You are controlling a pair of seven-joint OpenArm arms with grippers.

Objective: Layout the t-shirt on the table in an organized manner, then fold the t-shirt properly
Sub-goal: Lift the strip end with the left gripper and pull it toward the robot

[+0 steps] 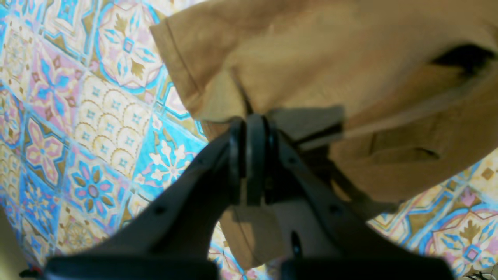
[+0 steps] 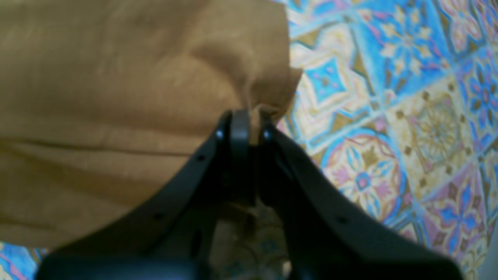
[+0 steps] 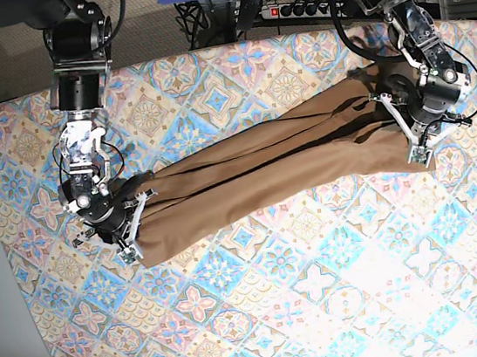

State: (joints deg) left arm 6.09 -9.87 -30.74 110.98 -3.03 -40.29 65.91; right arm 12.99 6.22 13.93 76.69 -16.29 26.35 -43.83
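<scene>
Both grippers, left gripper (image 1: pixel 253 120) and right gripper (image 2: pixel 245 116), clench opposite ends of the t-shirt (image 3: pixel 256 180), stretched across the bench (image 3: pixel 326 308). We judge layout underway; next, lower and spread it flat.

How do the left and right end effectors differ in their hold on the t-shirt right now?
The left end effector pinches the t-shirt by a hemmed sleeve, with layers bunched around it; the right end effector pinches a creased, folded edge of the fabric. In the base view, left sits farther up the table than right. Both are shut on the cloth, stretching it between them.
</scene>
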